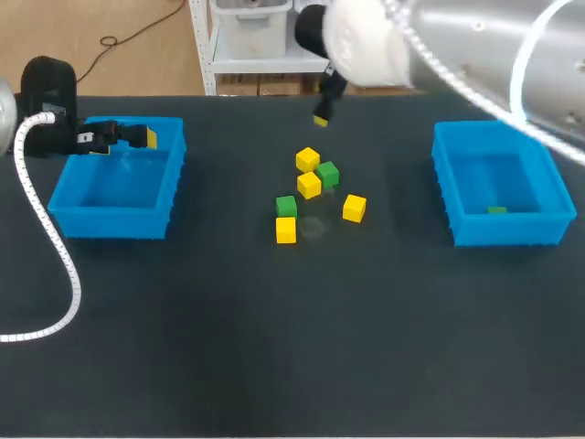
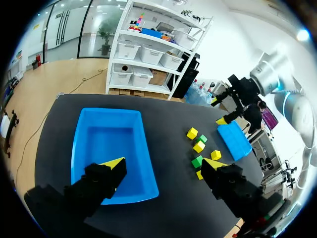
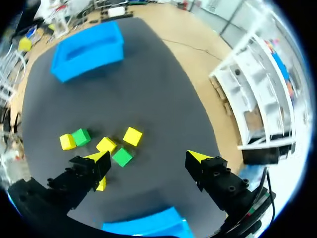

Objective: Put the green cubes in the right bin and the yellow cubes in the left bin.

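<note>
Table [image 1: 274,347], dark top. We take the cluster [image 1: 309,186] at mid-table as our mark.

Cluster, near edge first: a yellow cube [image 1: 286,230] sits nearest us, with a green cube [image 1: 286,207] touching its far side. A second yellow [image 1: 355,208] lies off the cluster's right side, apart from the rest. Behind these, a third yellow [image 1: 309,186], a second green [image 1: 327,174] and a fourth yellow [image 1: 308,160] huddle close together, the last at the cluster's far end.

Well left of the cluster: left bin [image 1: 110,219]. Well right of it: right bin [image 1: 498,230], with a lone green [image 1: 496,210] lying on its floor.

Left gripper [image 2: 163,166] hangs over the left bin's far rim, fingers spread wide, nothing between them.

Right gripper [image 3: 148,158] hangs above the table just beyond the cluster's far end, fingers also wide, gripping nothing. From its wrist we see the cluster below it
</note>
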Controlling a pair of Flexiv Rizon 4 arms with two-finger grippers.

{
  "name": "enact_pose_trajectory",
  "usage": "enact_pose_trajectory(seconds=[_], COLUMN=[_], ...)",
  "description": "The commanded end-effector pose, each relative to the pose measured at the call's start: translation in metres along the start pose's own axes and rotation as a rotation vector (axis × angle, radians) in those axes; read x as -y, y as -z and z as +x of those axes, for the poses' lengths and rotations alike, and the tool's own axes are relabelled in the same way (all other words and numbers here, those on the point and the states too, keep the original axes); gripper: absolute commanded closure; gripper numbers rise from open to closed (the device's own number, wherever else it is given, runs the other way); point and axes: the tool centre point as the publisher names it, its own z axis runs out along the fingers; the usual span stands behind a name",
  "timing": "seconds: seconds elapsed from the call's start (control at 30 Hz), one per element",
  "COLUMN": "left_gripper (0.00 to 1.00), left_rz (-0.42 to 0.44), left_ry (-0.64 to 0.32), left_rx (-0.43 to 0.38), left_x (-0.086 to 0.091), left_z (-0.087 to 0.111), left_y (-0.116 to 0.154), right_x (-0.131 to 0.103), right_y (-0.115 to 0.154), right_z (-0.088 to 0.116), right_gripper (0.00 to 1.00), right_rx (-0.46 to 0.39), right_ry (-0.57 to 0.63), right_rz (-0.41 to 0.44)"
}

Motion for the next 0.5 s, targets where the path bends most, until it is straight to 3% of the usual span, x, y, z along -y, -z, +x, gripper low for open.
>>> enact_pose_trajectory(seconds=[0.03,0.27,0.5], left_gripper=[0.00,0.00,0.00], left_rz=[0.011,0.011,0.011], left_ry=[-0.002,-0.002,-0.002], left_rx=[0.007,0.007,0.007], left_x=[-0.002,-0.002,-0.002], left_z=[0.001,0.001,0.001], left_y=[0.000,0.000,0.000], right_x=[0.001,-0.019,-0.038], right_y=[0.001,0.007,-0.006], right_z=[0.001,0.030,0.042], right_gripper=[0.00,0.00,0.00], right_rx=[-0.093,-0.268,-0.348], right_ry=[0.118,0.351,0.433], right_rz=[-0.088,-0.149,-0.181])
